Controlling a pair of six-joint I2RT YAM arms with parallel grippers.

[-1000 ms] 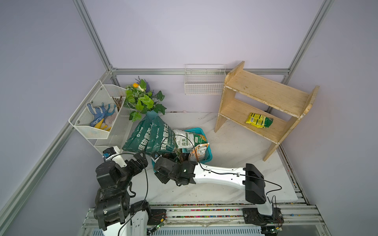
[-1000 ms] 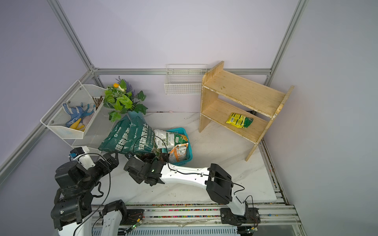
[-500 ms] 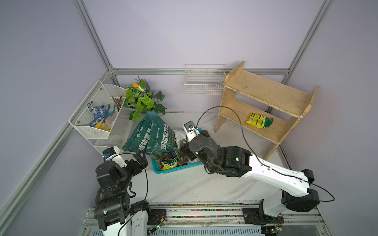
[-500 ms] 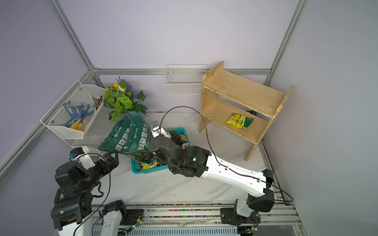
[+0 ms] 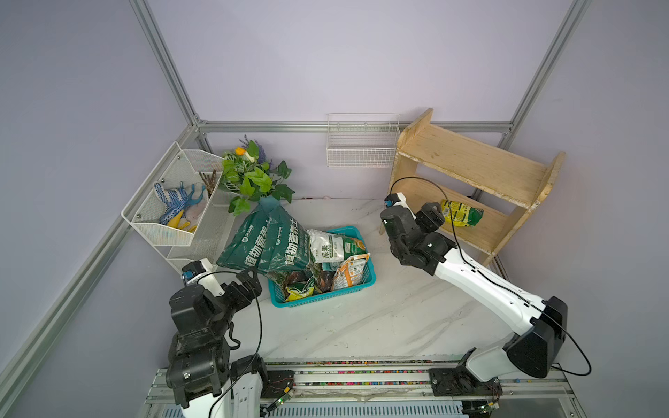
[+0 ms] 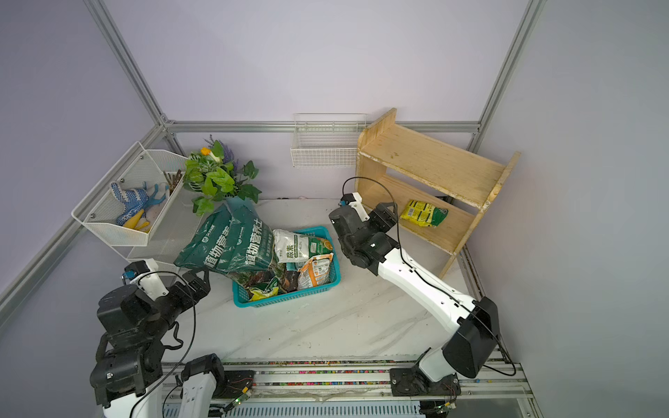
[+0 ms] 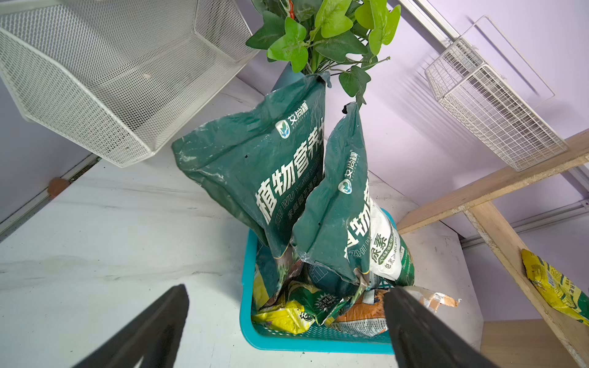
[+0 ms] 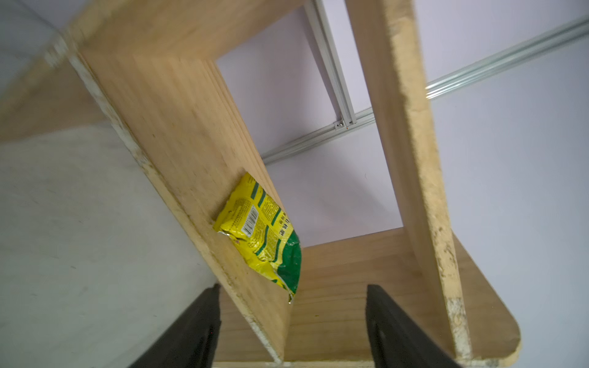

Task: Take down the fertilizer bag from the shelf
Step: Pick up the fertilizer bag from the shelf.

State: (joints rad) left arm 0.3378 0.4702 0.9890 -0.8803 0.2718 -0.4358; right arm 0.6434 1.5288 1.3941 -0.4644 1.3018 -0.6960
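The right arm [image 5: 481, 286] has swung from the teal basket [image 5: 322, 298] to the wooden shelf [image 5: 470, 163], its right gripper [image 5: 438, 217] spread and empty just short of the yellow-green fertilizer bag [image 5: 461, 214] lying on the lower tier [image 5: 470, 235]; the left gripper [image 7: 285, 288], likewise spread and empty, has not moved. The bag shows a barcode [image 8: 250, 220] but unreadable print; the basket's green sacks [image 5: 268, 242] read 植物营养土, a white pouch [image 5: 327, 248] 尿素.

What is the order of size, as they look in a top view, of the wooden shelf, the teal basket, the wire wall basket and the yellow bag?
1. wooden shelf
2. teal basket
3. wire wall basket: it hangs on the back wall, so its true size against the teal basket is unsure
4. yellow bag, clearly the smallest
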